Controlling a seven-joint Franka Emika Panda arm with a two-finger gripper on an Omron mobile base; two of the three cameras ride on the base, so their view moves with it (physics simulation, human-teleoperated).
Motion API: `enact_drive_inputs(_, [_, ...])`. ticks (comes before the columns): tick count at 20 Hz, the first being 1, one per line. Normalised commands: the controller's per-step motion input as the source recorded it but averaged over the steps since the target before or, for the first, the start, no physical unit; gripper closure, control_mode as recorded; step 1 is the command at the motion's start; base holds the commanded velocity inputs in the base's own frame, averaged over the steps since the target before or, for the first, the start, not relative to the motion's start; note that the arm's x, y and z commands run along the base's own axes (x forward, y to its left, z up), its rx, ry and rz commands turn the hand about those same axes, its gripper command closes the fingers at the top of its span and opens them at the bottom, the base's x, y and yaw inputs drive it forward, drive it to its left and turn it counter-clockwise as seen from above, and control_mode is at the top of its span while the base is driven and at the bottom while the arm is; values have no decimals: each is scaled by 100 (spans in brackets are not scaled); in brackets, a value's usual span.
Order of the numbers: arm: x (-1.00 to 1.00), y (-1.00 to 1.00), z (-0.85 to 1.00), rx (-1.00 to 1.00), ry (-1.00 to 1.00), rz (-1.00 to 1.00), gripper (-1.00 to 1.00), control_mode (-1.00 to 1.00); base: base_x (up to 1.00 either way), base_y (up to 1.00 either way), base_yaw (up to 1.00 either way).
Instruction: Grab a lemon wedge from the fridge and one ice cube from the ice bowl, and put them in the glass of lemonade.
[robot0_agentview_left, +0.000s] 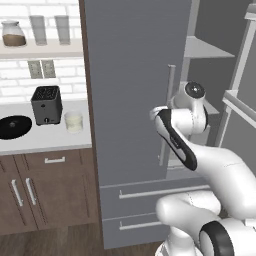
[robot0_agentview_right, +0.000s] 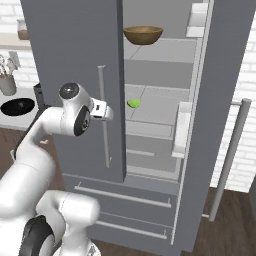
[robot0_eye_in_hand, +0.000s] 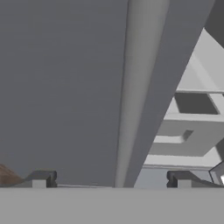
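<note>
The grey fridge (robot0_agentview_left: 130, 100) has its left door (robot0_agentview_right: 75, 50) shut and its right door swung open. On a middle shelf inside lies the small yellow-green lemon wedge (robot0_agentview_right: 133, 103). My gripper (robot0_agentview_right: 108, 112) is open at the left door's vertical bar handle (robot0_agentview_right: 103, 140). In the hand view that handle (robot0_eye_in_hand: 140, 87) runs up between my two fingertips (robot0_eye_in_hand: 41, 178). On the counter to the left stand a flat black disc and the glass of lemonade (robot0_agentview_left: 73, 121). The ice cube is out of view.
The brown wooden ice bowl (robot0_agentview_right: 143, 34) sits on the upper fridge shelf. The open right door (robot0_agentview_right: 200, 125) with its bins juts out on the right. A black toaster (robot0_agentview_left: 46, 104) stands between disc and glass. Two tall glasses (robot0_agentview_left: 50, 29) sit on the wall shelf.
</note>
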Motion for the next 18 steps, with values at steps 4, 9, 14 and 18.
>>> enact_drive_inputs(4, [44,-6,-13,0,0,-6,-100,-100,0,0,0])
enact_drive_inputs(9, [44,-10,0,0,0,-3,-100,-100,0,0,0])
enact_drive_inputs(14, [44,-24,0,0,0,0,-100,-100,0,0,0])
enact_drive_inputs(18, [38,-10,0,0,0,0,-100,-100,0,0,0])
